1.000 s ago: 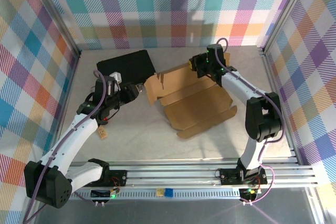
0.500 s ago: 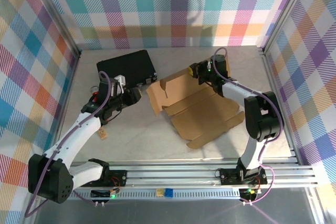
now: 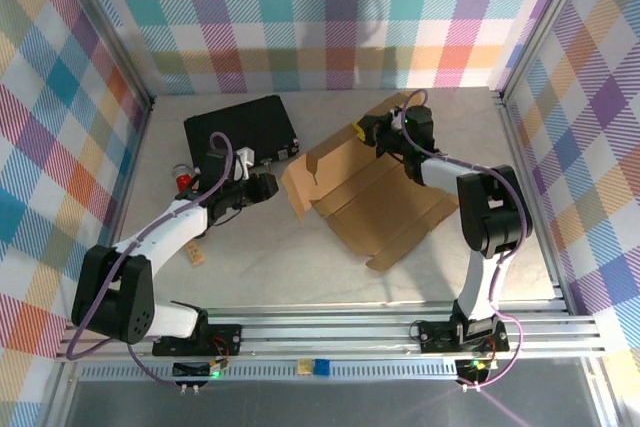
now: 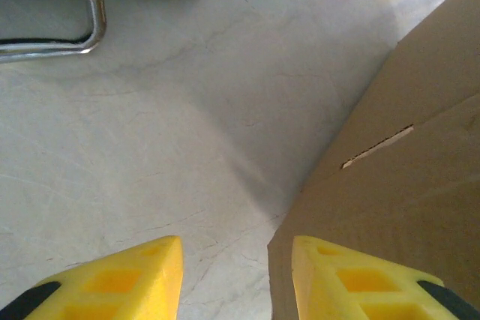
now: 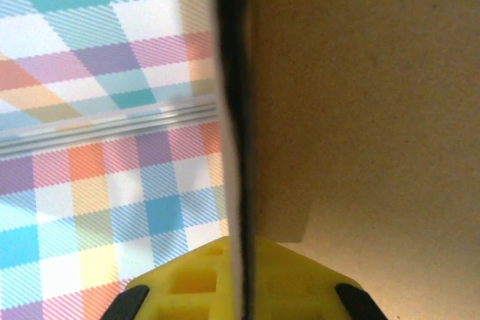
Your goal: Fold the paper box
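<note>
The paper box (image 3: 385, 209) is a flat die-cut sheet of plain brown corrugated cardboard. It has slits, tabs and crease lines, and it lies open on the right half of the table (image 3: 280, 267), a pale grey surface with faint marble-like veins. Its far flap is tipped up towards the far wall.

The right end effector (image 3: 365, 130) is clamped on that flap. In the right wrist view the thin board edge runs straight between the yellow fingers (image 5: 187, 282) of the right end effector (image 5: 236, 279), with matte brown board on the right.

The left end effector (image 3: 268, 185) sits at the sheet's left edge. Its blocky yellow fingers (image 4: 120, 279) are apart, and the left end effector (image 4: 236, 275) holds nothing. The cardboard edge reaches just inside the gap, beside the right-hand finger.

To the far left lies the black case (image 3: 245, 127), a smooth rectangle with a chrome handle (image 4: 94, 16).

Compared with a second ago, the sheet has slid to the right and turned a little. The far flap has come up, and the left fingers have narrowed.
</note>
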Available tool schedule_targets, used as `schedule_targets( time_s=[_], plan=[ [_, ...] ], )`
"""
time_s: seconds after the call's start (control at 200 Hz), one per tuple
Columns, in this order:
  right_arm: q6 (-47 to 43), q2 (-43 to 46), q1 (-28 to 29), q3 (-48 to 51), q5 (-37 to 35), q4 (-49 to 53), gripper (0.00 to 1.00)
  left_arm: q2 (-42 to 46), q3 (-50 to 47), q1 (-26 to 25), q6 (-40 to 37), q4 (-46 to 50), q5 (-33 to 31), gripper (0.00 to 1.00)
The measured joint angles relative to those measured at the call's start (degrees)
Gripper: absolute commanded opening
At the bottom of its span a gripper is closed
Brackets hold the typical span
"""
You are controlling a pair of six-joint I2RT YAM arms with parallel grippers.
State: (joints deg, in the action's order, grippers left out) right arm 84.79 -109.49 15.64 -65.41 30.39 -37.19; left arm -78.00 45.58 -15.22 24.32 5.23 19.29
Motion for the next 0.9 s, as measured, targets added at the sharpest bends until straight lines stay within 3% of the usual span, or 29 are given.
schedule_targets(
  time_s=[0.3, 0.9],
  plan=[
    [0.76, -3.26, -1.27, 2.21, 3.63, -8.20, 0.00, -0.04, -0.26, -0.81, -1.05, -4.24, 3.96, 0.43],
    [2.36, -4.79, -1.49, -0.50, 4.83, -8.41, 0.00, -1.40, -1.79, -8.11, -7.43, -9.53, 7.69, 0.46]
  ],
)
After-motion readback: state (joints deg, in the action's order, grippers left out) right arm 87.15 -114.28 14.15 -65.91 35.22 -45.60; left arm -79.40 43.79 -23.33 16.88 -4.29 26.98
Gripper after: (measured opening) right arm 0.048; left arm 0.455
